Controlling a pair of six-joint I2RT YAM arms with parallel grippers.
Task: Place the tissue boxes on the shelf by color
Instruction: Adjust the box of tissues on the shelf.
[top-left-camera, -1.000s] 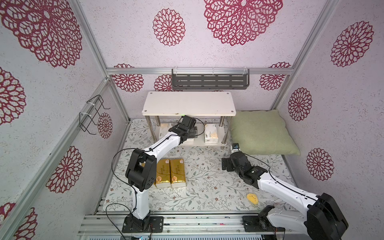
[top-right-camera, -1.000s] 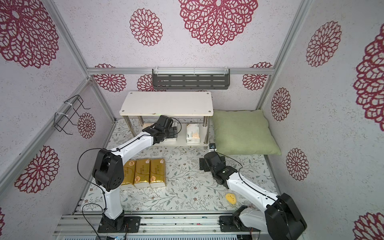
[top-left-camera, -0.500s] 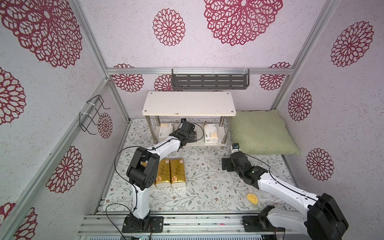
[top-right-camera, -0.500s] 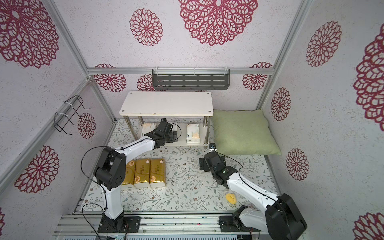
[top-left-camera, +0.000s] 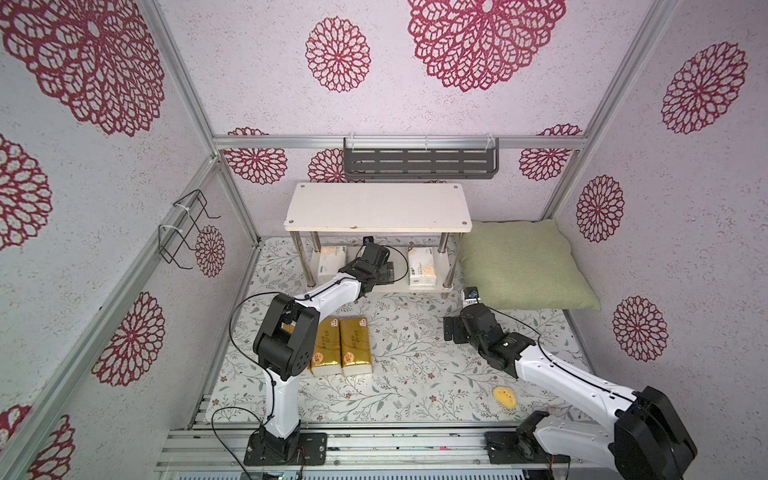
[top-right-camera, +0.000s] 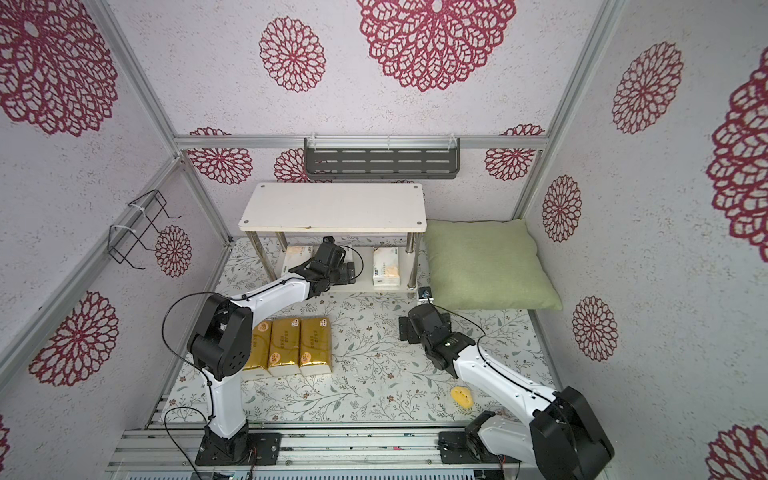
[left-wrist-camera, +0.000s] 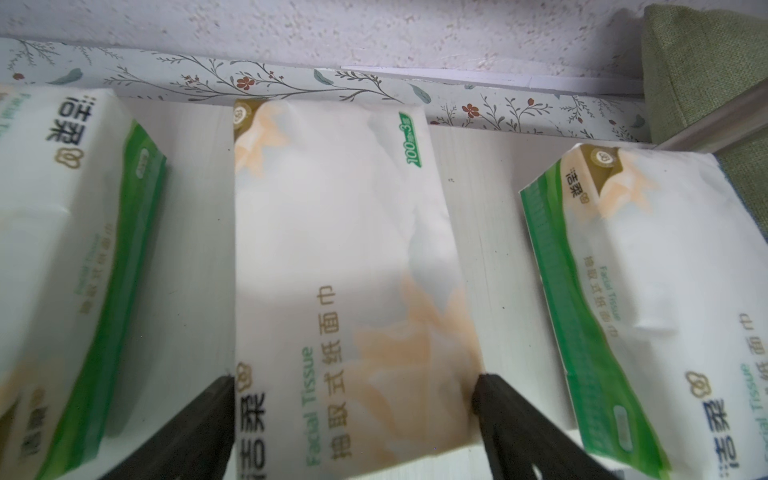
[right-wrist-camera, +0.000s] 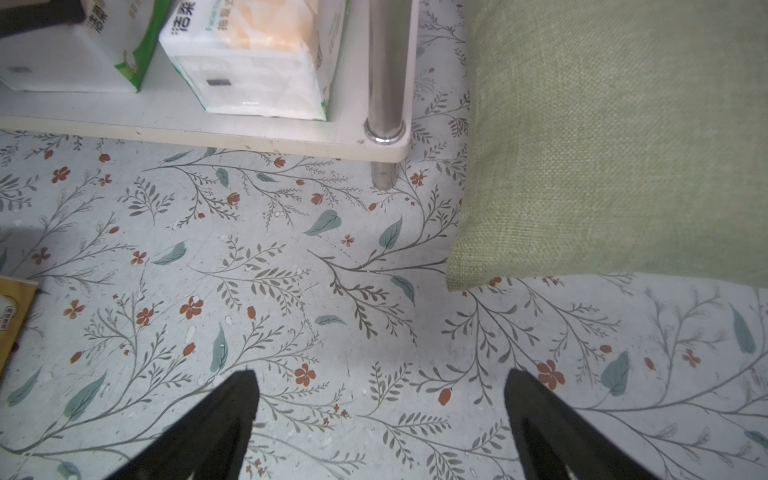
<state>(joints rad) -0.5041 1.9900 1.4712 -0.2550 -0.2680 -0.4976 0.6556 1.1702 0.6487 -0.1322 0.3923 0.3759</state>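
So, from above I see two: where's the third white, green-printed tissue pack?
Left wrist view: the third pack lies on the white shelf's lower board, between the other two white packs, within the left tool's fingertips.

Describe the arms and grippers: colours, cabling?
Both alike: left arm and right arm have white links with bulky black joint housings, a thin black cable looping outside each. The left gripper and right gripper carry plain black tapered fingers.

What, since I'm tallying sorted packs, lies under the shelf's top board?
Three white-green tissue packs lie apart on the lower board, per the left wrist view. In both top views the top board and left arm cover the middle one.
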